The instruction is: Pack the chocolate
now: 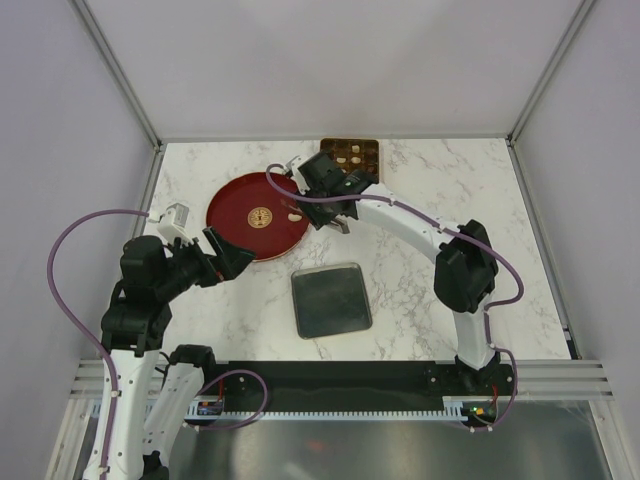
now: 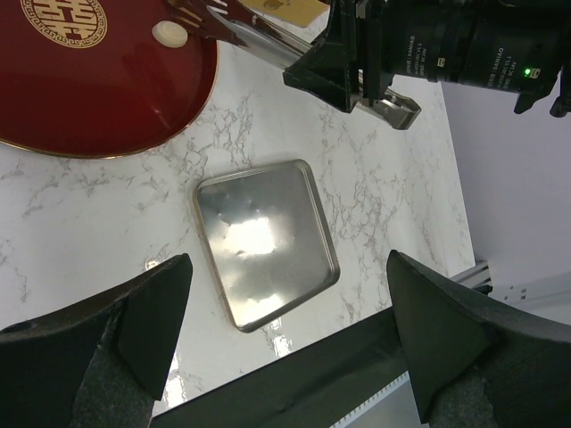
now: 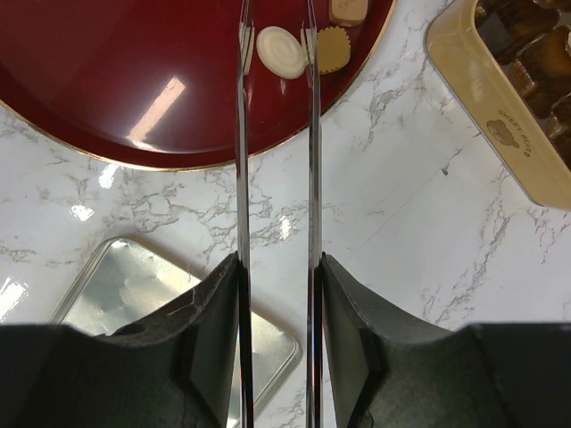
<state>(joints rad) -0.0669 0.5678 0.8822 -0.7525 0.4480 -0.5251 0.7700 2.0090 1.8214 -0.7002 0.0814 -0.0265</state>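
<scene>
Three small chocolates lie at the right edge of the red dish (image 3: 134, 80): a cream round one (image 3: 281, 52), a light brown scalloped one (image 3: 333, 49) and another light brown one (image 3: 348, 9). My right gripper (image 3: 277, 31) carries two thin metal blades. Their tips stand on either side of the cream piece with a small gap, so it is open. In the top view it (image 1: 298, 208) reaches over the dish's right rim (image 1: 230, 225). The gold tin (image 1: 350, 153) behind it holds a brown divided tray with a few light chocolates. My left gripper (image 1: 228, 255) is wide open and empty, hovering near the dish's front left.
A silver square lid (image 1: 331, 300) lies on the marble in front of the dish; it also shows in the left wrist view (image 2: 266, 241). The gold tin's rim (image 3: 486, 107) is just right of the blades. The black base rail (image 1: 340, 380) runs along the near edge.
</scene>
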